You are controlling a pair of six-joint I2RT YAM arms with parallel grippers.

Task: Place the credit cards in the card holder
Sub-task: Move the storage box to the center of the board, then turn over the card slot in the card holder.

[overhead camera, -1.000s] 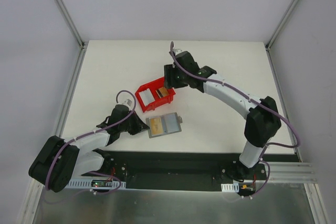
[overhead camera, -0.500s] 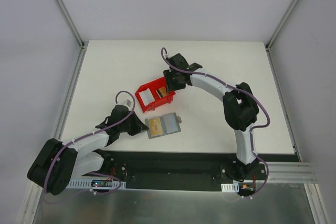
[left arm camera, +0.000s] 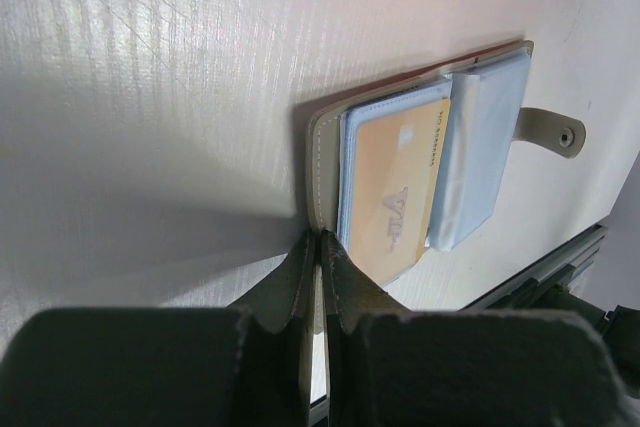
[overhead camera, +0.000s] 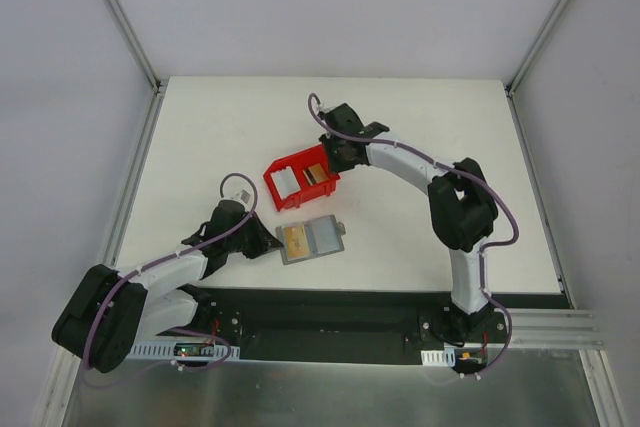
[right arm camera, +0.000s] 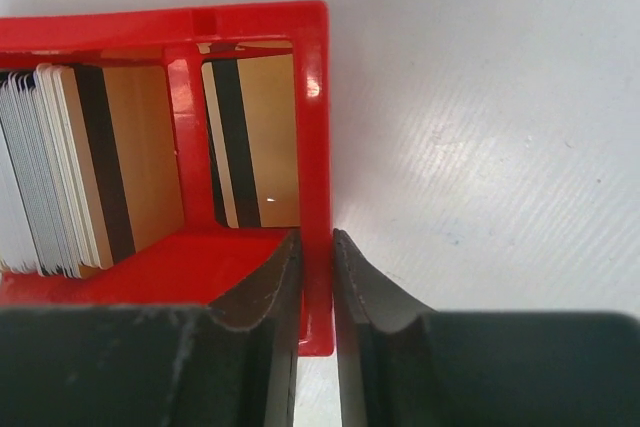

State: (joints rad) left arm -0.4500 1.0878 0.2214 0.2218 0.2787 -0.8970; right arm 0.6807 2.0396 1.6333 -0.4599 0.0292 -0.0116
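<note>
The credit cards (right arm camera: pixel 130 167) are mostly in the red bin (right arm camera: pixel 250 19). There is a stack of pale ones at one end with gold, dark-striped ones leaning against it, and a single gold one stands in the smaller compartment beside them. One gold card (left arm camera: pixel 395 202) already lies in the card holder (overhead camera: pixel 314 239), which is spread open on the table (overhead camera: pixel 420 127) just in front of the bin, its snap tab sticking out to one side.

The left gripper (left arm camera: pixel 318 247) is pinched tight on the holder's near edge and pins it flat. It looks the same as it did a second ago.

The change is on the other side. A second ago the right gripper (right arm camera: pixel 317 267) hung over the bin with its jaws well apart and the arm stretched long. Now the elbow has folded in, the jaws have come together, and the bin's side wall is squeezed between them. (No card is in them, only red plastic.) The bin also seems to have shifted a little on the table since then.

My guess is that the right arm is steadying or repositioning the bin rather than picking a card, so the count in the holder stays at one. The next card cannot be fetched until those jaws let go of the wall.
</note>
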